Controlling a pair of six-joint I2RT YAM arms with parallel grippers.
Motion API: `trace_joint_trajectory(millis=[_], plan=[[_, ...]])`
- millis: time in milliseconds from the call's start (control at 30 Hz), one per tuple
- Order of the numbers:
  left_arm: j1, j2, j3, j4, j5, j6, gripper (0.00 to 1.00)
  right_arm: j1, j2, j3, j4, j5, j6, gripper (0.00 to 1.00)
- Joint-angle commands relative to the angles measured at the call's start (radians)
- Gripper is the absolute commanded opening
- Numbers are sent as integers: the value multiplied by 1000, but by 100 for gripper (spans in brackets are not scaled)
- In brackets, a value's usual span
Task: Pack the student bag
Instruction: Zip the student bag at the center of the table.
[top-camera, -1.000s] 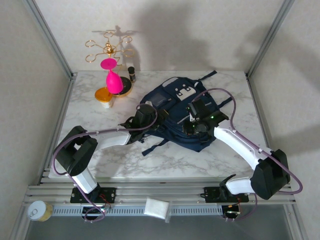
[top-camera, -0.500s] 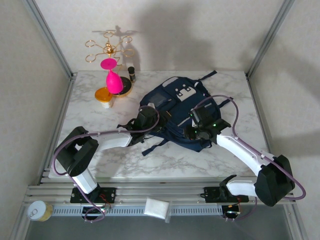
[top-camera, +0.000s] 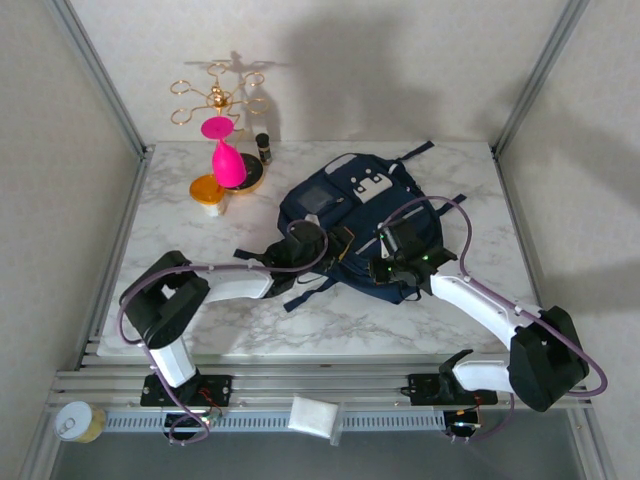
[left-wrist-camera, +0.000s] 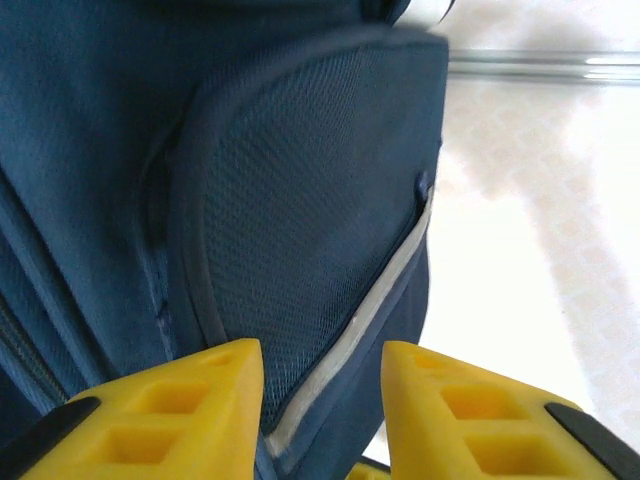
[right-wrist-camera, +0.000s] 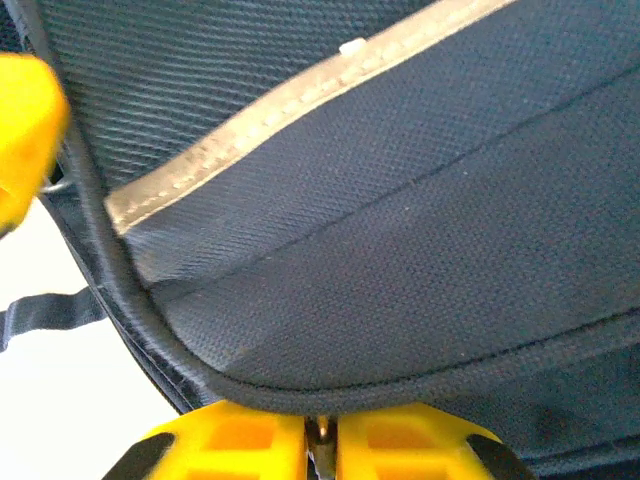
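The right gripper (right-wrist-camera: 320, 428) is nearly closed, pinching the piped near edge of the student bag (top-camera: 352, 205). The left gripper (left-wrist-camera: 322, 370) is partly open, straddling its mesh pocket's rim without clamping it. The bag lies flat on the marble table (top-camera: 400, 320), centre to back.

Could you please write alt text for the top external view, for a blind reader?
A navy student bag lies on a white marble table; the left gripper and the right gripper reach in from the near edge to the bag's near side. At the far left stand a pink goblet, an orange-lidded pot and a gold wire stand.
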Motion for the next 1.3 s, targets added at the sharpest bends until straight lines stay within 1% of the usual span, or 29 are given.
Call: trace_joint_trajectory(millis=[0, 133, 233, 333, 367, 467, 533, 600, 633, 667, 700, 800, 867, 900, 933, 1000, 1067, 1133, 1267], plan=[[-37, 38, 7, 87, -13, -122, 41, 0, 2, -2, 68, 18, -41, 11], [-72, 107, 51, 97, -47, -201, 50, -2, -19, 19, 30, 14, -38, 4], [-84, 154, 69, 105, -24, -254, 51, 1, -20, 47, -23, 27, -20, 0], [-132, 91, -27, 111, -127, -312, 50, 1, -25, 76, -66, 59, 1, 0], [-138, 69, -35, 100, -142, -310, 50, 0, -25, 82, -75, 70, 5, 0], [-138, 27, -22, 12, -174, -271, 51, -1, -19, 76, -70, 57, 4, 0], [-137, 32, -21, 22, -177, -276, 51, -1, -15, 70, -61, 49, 4, 0], [-136, 48, -16, 23, -153, -295, 51, -1, -9, 67, -57, 47, 4, 0], [-145, 49, -23, 24, -176, -318, 50, 0, -8, 69, -59, 49, 5, 0], [-155, 56, -24, 48, -202, -332, 48, -1, -13, 65, -51, 47, 7, 0], [-156, 72, -6, 60, -200, -333, 47, -2, -16, 61, -40, 43, 3, 0], [-142, 118, 74, -16, -195, -321, 43, -1, -5, 66, -34, 44, -2, 0], [-144, 126, 80, 21, -250, -317, 40, -1, -1, 69, -39, 35, -4, 0], [-145, 131, 97, 5, -269, -301, 37, -2, 1, 67, -40, 39, -3, 0], [-142, 136, 116, -35, -275, -300, 32, -1, 1, 71, -48, 51, 0, 0], [-140, 132, 109, -27, -304, -276, 17, -2, -2, 87, -77, 70, 9, 0], [-133, 113, 101, -67, -342, -258, 9, 0, -9, 104, -105, 86, 22, 0], [-114, 86, 91, -112, -342, -212, 0, -4, -6, 131, -158, 114, 39, 0], [-63, -8, 28, -210, -339, -129, 0, -10, 0, 170, -281, 169, 83, 0]])
